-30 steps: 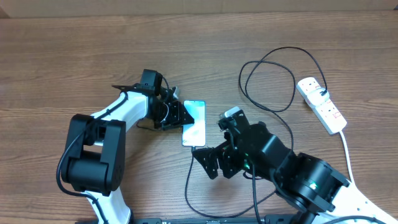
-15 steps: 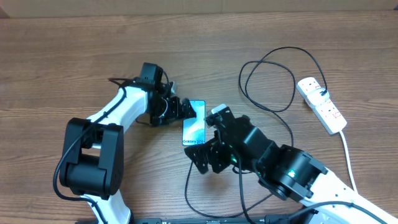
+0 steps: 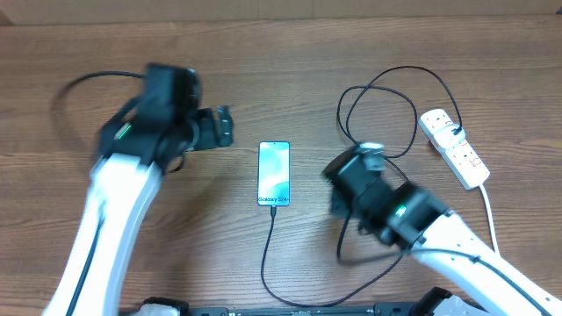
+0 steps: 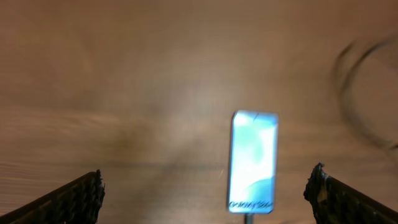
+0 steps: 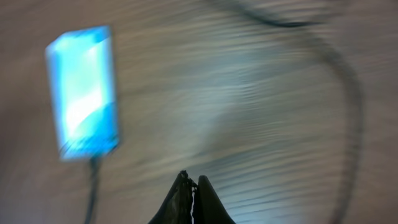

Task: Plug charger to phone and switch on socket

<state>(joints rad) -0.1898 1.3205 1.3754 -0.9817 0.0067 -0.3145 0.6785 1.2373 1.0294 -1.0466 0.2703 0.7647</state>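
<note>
**Phone cabled; the socket lies right and far of the right arm**

The phone (image 3: 274, 174) lies flat at the middle of the counter (image 3: 290, 61), its long axis running near to far. The charger (image 3: 266, 250) meets its near short edge and looks seated there, though the joint is too small to confirm. From there the black cable trails toward the near edge, comes back in loops and reaches the socket (image 3: 453, 146).

The socket sits at the far right, well apart from the phone. Its long axis slants from far-left to near-right, with small red switches along its top.

The right end effector (image 3: 341, 195) is the nearer one, so pressing a switch looks like its job. From it the socket lies to the right and farther away, across the cable loops. In the right wrist view its fingers (image 5: 186, 194) are pressed together on nothing.

The left end effector (image 3: 225, 128) hangs left of the phone with its fingers (image 4: 81, 198) spread wide and empty.

The only writing is "Galaxy S24" along the near end of the screen, legible from overhead and smeared in both wrist views.
</note>
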